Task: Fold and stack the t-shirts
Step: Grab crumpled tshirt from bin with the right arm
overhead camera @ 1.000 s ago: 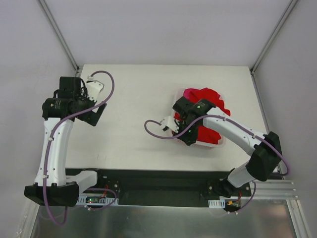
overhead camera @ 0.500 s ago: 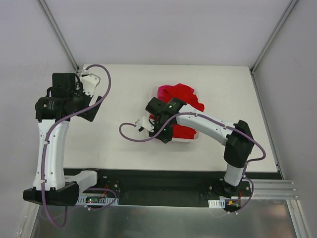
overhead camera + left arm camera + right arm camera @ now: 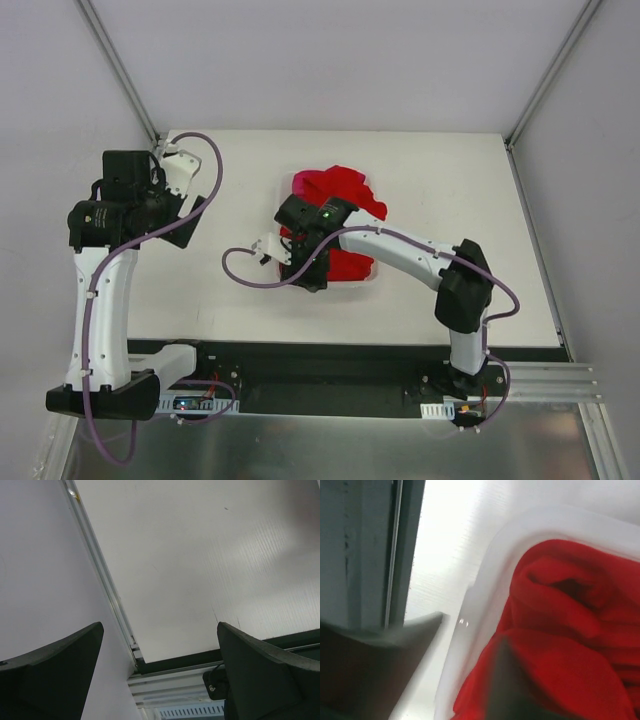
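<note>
Bright red t-shirts (image 3: 345, 195) lie heaped in a white basket (image 3: 374, 276) at the table's middle. In the right wrist view the red t-shirts (image 3: 570, 605) fill the basket (image 3: 545, 522). My right gripper (image 3: 470, 627) straddles the basket's near-left wall, one finger outside it and the other inside against the red cloth. From above, the right gripper (image 3: 300, 262) sits over that corner. My left gripper (image 3: 160, 627) is open and empty; the top view shows the left gripper (image 3: 188, 225) raised over the table's far-left part.
A metal frame post (image 3: 120, 70) rises by the table's far-left corner and another post (image 3: 550, 75) by the far-right one. Bare white tabletop (image 3: 230, 290) lies left of the basket. A purple cable (image 3: 245, 275) loops off the right wrist.
The right arm has dragged the basket with the red t-shirts leftward, from the table's right part to its middle. The left arm has shifted slightly left and stayed open.
</note>
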